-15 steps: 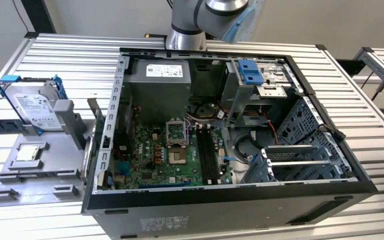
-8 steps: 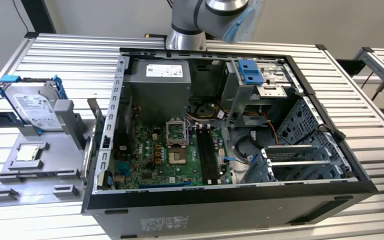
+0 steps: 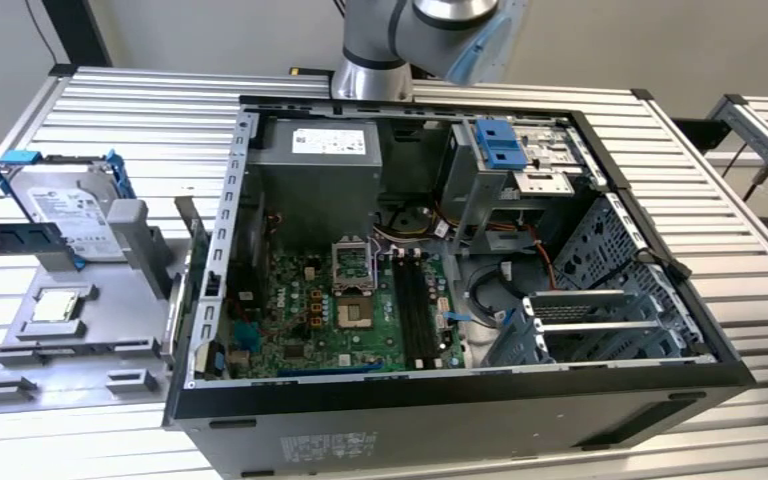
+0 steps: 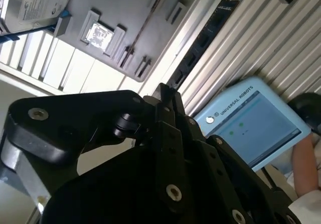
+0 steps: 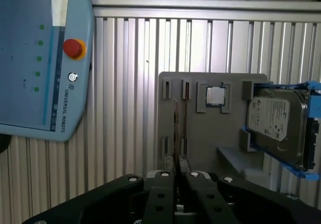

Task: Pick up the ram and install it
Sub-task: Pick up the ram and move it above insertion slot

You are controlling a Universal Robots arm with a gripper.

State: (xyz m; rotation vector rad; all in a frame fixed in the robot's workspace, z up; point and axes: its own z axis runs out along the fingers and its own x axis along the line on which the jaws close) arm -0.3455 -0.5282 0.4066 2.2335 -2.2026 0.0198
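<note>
Gripper (image 5: 176,175) fingers are clamped on the ram (image 5: 176,133), which is seen edge-on in the first wrist view as a thin line running out from between them. In the second wrist view its flat, dark, chip-studded side is presented, with the long axis laid roughly along the ribs of the slatted metal table (image 5: 125,83). A grey moulded tray (image 5: 220,128) is occupied by a silver hard drive (image 5: 278,121) in blue brackets and a square processor (image 5: 215,96). A green motherboard (image 3: 311,320) is housed in the open case (image 3: 518,420).
</note>
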